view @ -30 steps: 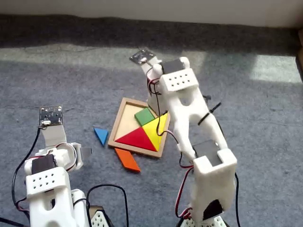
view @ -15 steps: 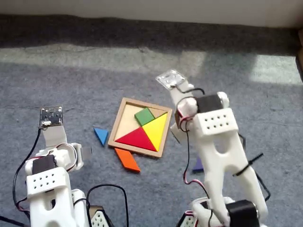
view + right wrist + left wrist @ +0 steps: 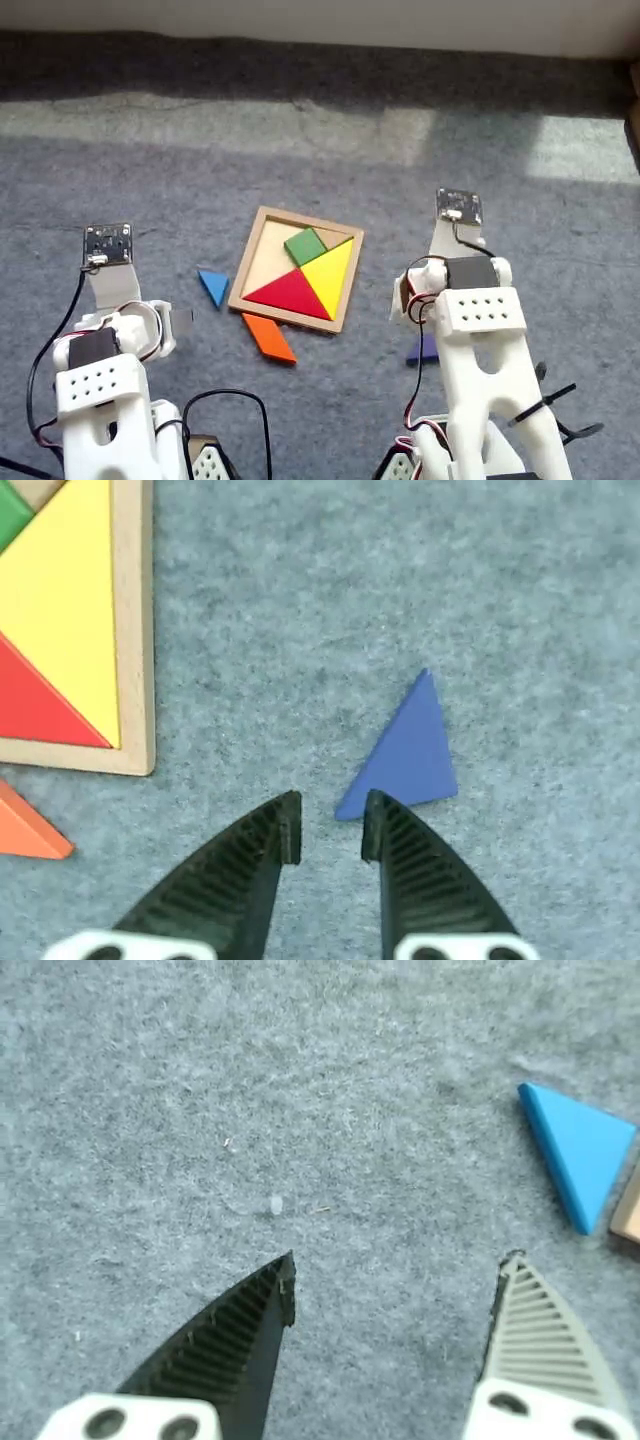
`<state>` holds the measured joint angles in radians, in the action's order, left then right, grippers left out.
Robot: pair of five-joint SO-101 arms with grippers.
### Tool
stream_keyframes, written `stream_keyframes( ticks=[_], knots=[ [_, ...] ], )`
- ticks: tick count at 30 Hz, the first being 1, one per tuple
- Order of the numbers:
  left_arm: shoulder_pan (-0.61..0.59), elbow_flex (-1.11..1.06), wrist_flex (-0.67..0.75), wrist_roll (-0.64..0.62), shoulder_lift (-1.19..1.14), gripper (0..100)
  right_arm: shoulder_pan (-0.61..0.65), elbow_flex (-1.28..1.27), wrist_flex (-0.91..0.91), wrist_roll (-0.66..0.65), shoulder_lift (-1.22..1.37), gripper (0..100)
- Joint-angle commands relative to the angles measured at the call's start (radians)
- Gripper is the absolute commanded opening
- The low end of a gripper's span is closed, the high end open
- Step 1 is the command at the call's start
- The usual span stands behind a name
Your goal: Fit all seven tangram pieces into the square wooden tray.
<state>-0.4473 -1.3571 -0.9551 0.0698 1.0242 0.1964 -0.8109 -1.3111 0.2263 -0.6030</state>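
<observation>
1. Your left gripper (image 3: 400,1260) hangs spread wide and empty over the carpet (image 3: 150,180), toward its near-left corner.
2. The light blue triangle (image 3: 213,287) and orange parallelogram (image 3: 268,337) lie loose just beside the tray (image 3: 246,255), mid-carpet.
3. Your right gripper (image 3: 329,805) is empty, jaws barely parted, over a corner of the dark blue triangle (image 3: 405,755).
4. That piece looks light, stiff and thin, so pinch across its edges.
</observation>
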Motion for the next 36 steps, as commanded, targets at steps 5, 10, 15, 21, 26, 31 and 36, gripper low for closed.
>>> stream_keyframes(
  ticks=[5, 10, 15, 21, 26, 31, 36],
  knots=[
    [-0.007, 0.005, 0.015, 0.003, -0.004, 31, -0.013, -0.077, 0.185, 0.206, -0.038, 6.8],
    [-0.005, 0.005, 0.015, 0.002, -0.004, 31, -0.018, -0.16, 0.246, 0.227, -0.038, 6.7],
    [-0.005, 0.005, 0.015, 0.002, -0.004, 31, -0.021, -0.176, 0.245, 0.336, -0.027, 21.4],
    [-0.005, 0.005, 0.035, 0.002, -0.004, 31, -0.09, -0.177, 0.249, 0.374, -0.024, 27.9],
    [-0.005, 0.005, 0.035, 0.002, -0.004, 31, -0.11, -0.194, 0.254, 0.373, 0.054, 27.9],
    [-0.005, 0.005, 0.035, 0.002, -0.004, 31, -0.108, -0.159, 0.248, 0.37, 0.248, 27.9],
    [-0.005, 0.004, 0.035, 0.002, -0.004, 31, -0.108, -0.097, 0.249, 0.373, 0.34, 27.9]
  ],
)
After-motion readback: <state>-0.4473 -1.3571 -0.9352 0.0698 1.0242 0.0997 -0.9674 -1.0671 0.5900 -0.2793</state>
